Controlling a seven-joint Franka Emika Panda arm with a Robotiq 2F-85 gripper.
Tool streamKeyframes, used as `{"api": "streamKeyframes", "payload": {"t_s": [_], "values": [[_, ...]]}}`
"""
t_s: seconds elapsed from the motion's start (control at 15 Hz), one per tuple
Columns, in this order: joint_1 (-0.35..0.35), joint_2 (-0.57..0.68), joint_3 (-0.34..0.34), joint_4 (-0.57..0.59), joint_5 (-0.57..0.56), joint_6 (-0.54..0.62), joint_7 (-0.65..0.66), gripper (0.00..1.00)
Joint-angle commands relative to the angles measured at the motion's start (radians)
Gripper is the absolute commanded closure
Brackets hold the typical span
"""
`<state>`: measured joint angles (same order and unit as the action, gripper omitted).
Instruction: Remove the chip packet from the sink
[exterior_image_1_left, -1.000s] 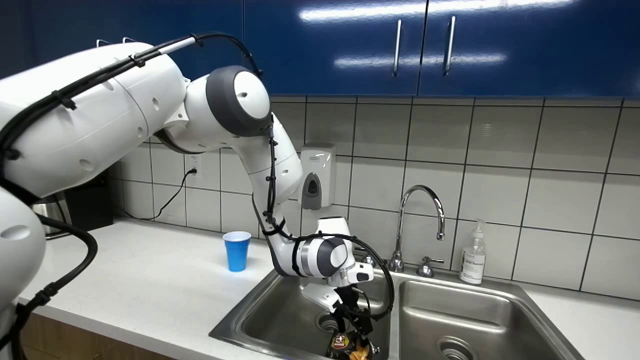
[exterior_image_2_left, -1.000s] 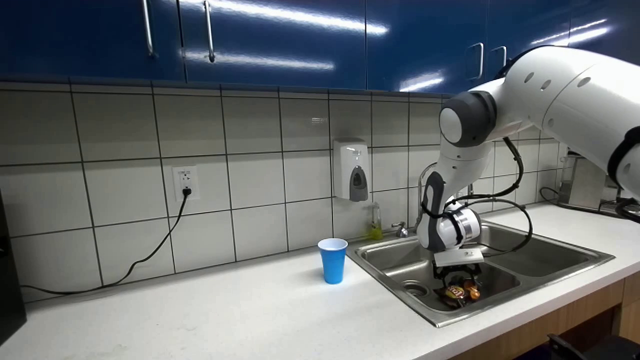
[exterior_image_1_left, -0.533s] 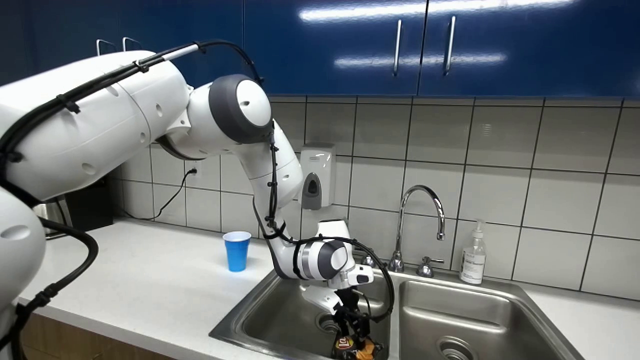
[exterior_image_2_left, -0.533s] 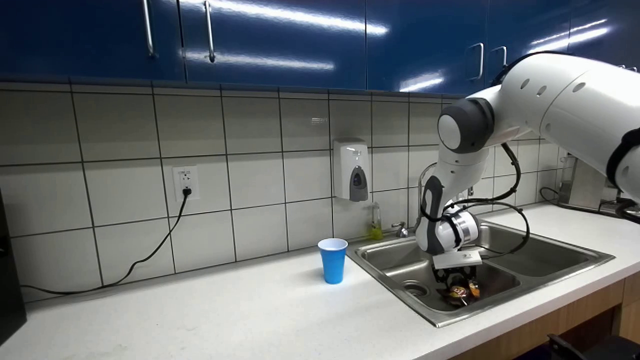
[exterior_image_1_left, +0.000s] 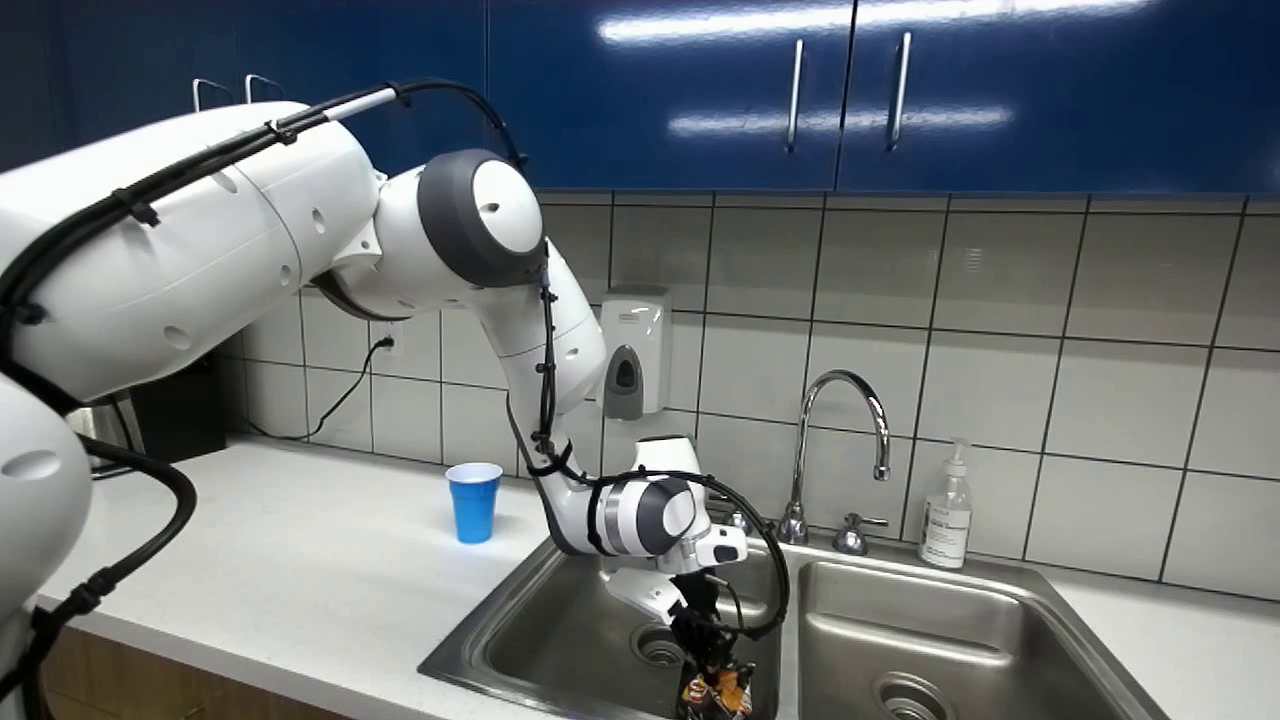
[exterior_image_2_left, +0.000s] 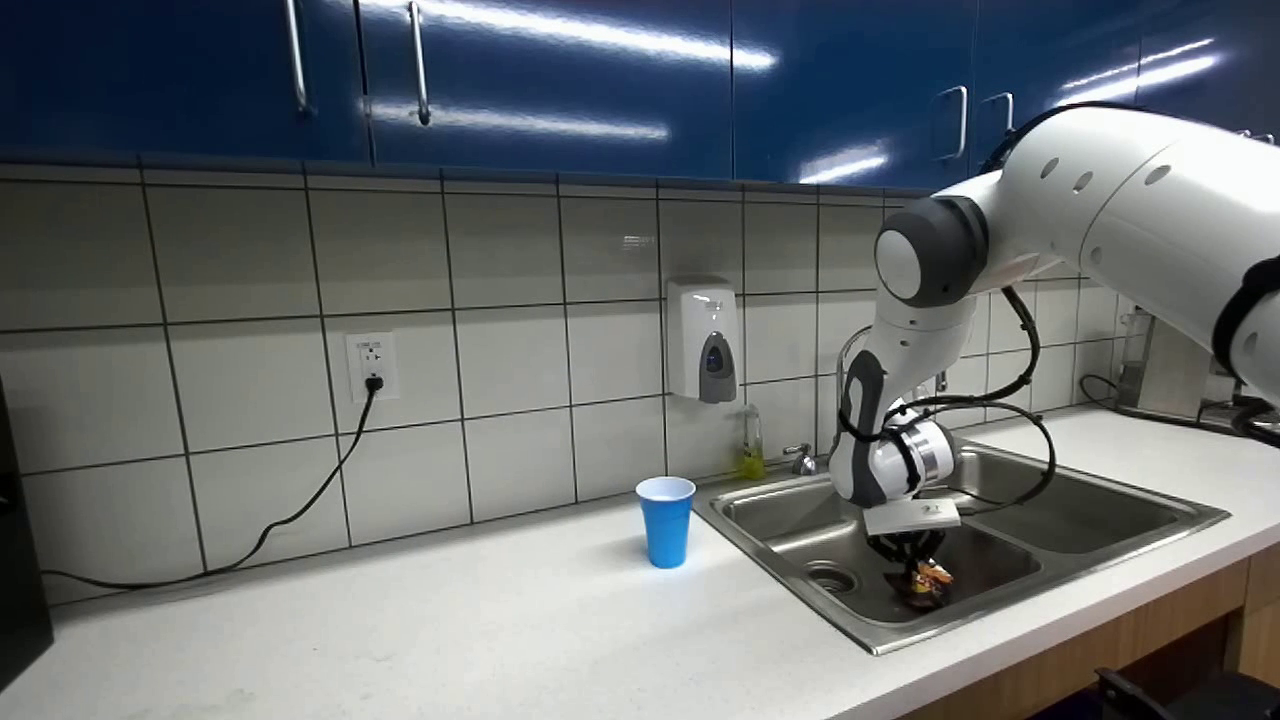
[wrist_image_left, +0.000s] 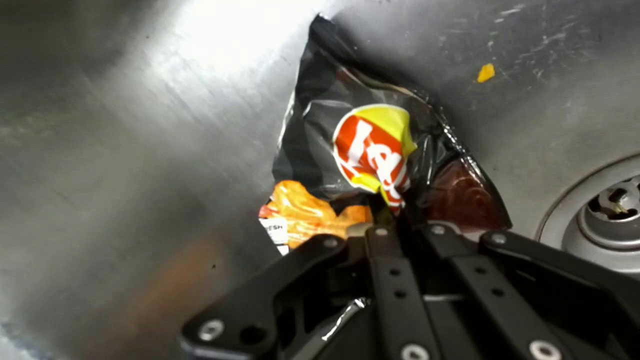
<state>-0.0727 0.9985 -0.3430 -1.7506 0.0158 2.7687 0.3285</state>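
Wrist view, lower centre: our black jointed gripper (wrist_image_left: 404, 227) just pinched the shiny black chip packet (wrist_image_left: 367, 142); lifting seems next.

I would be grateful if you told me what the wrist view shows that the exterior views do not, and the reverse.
Only the wrist view shows the small yellow-orange fleck on the floor of the sink, and the readable letters ESH on the chip packet.

Only the exterior views show the blue cup on the counter, the wall dispenser and the blue cabinets.

Shared by wrist and exterior views: the packet in the sink, the gripper closed on it, and a drain.
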Motion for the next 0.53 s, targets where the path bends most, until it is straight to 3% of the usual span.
{"api": "streamKeyframes", "payload": {"t_s": [0.0,0.47], "values": [[0.004,0.013,-0.006,0.021,0.010,-0.030,0.013,0.99],[0.001,-0.001,0.000,0.013,0.009,-0.031,0.004,0.99]]}}
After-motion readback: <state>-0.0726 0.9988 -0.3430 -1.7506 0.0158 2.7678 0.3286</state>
